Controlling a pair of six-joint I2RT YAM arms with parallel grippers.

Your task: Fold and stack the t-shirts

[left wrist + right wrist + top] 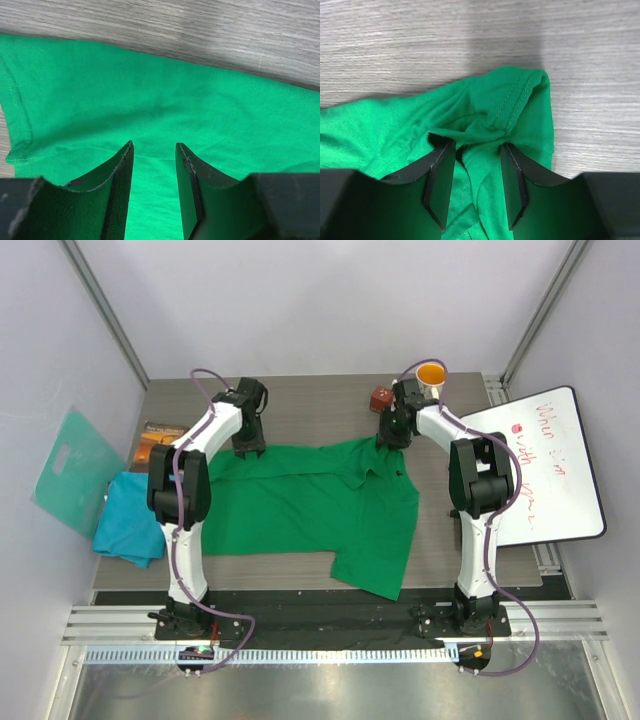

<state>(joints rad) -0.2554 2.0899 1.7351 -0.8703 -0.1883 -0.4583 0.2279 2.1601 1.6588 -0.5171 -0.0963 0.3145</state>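
Green t-shirt (300, 510) lies spread mid-frame, its first fold likely just starting; teal-blue t-shirt (128, 520) sits folded at left. Left gripper (154, 145) and right gripper (477, 145), both parted, straddle the green upper edge. Next, both must pinch it.

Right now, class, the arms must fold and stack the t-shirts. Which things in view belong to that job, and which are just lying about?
Belongs to the job:
green t-shirt
teal-blue t-shirt

Just lying about:
teal board
book
mug
small brown object
whiteboard
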